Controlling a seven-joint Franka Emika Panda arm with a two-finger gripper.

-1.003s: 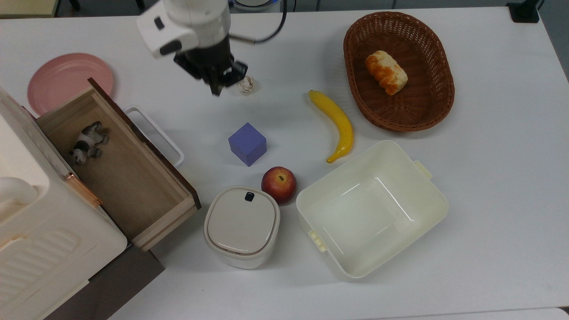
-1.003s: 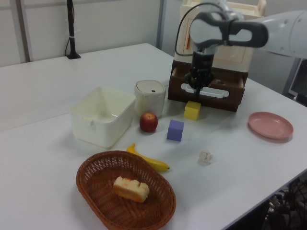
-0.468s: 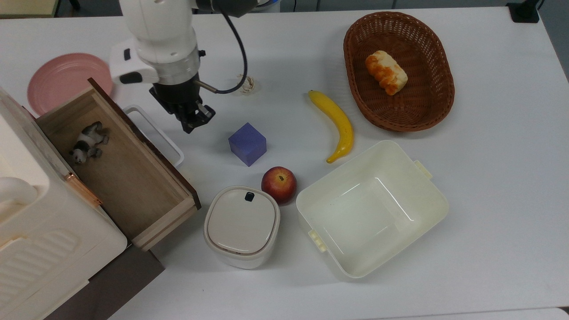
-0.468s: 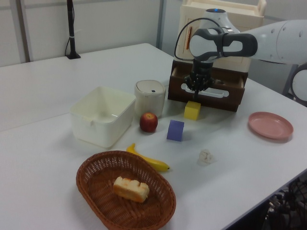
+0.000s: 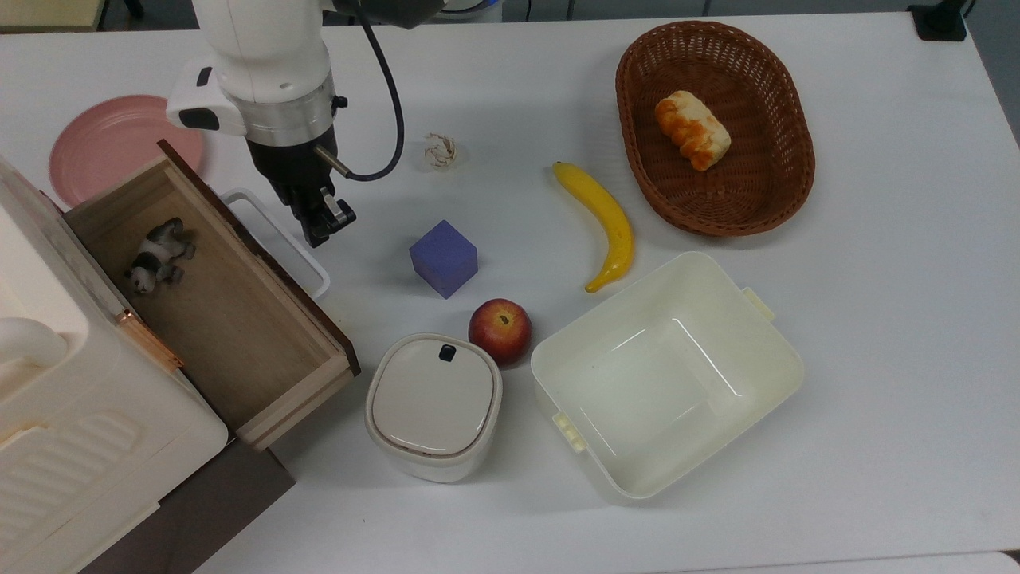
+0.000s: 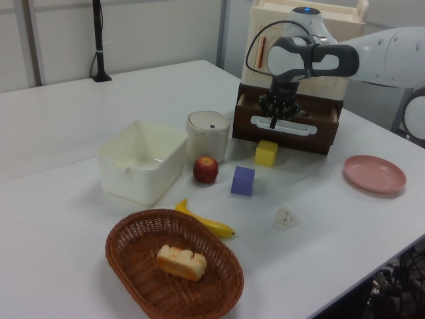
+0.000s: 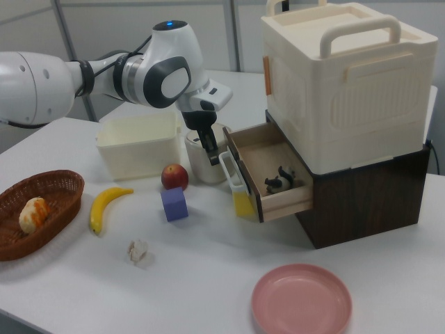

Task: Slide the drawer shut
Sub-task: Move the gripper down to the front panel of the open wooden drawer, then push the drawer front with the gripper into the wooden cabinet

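The gripper (image 5: 321, 226), fingers together and holding nothing, hangs just beside the white handle (image 5: 275, 239) of the drawer (image 5: 215, 311), which stands pulled out with a toy animal (image 5: 158, 253) inside. An off-centre push could skew and jam it.

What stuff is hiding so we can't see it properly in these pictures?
- Yellow block: in the top view the pulled-out drawer and its white handle cover the spot where it sits.
- Gripper: whether it touches the handle cannot be told; it is dark against the dark front panel in the left view.
- Toy animal: too small to name for sure.
- Cream box over the drawer: cut off by the top view's left edge.
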